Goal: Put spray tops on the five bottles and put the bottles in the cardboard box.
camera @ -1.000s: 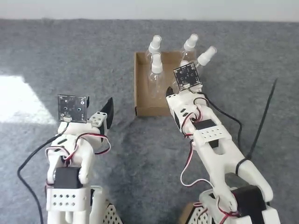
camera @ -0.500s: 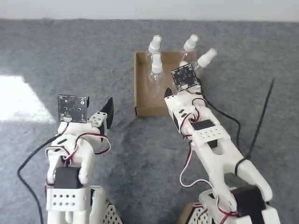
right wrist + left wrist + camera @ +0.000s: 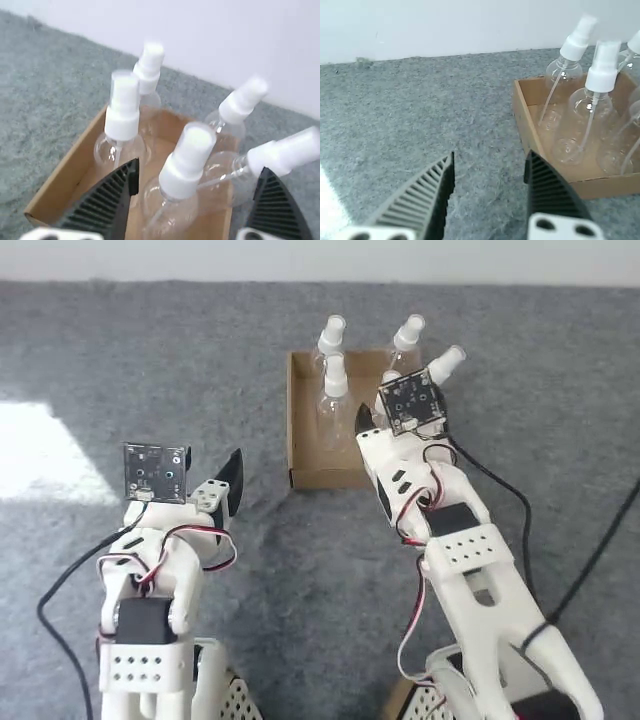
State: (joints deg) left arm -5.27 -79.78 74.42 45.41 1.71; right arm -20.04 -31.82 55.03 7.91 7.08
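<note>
Open carpet [image 3: 300, 570] beside crowded box [image 3: 320, 478]

No text, number, label or sign can be read. Cardboard box [image 3: 293, 420]: plain brown walls. Spray bottles [image 3: 122, 117]: clear bodies and white tops, with no print showing. Circuit boards [image 3: 156, 472] on the wrists: any markings are too small to make out.

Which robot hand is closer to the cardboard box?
Right. The right gripper hangs open over the cardboard box, above its bottles. The left gripper is open over the grey carpet, off to the box's side.
</note>
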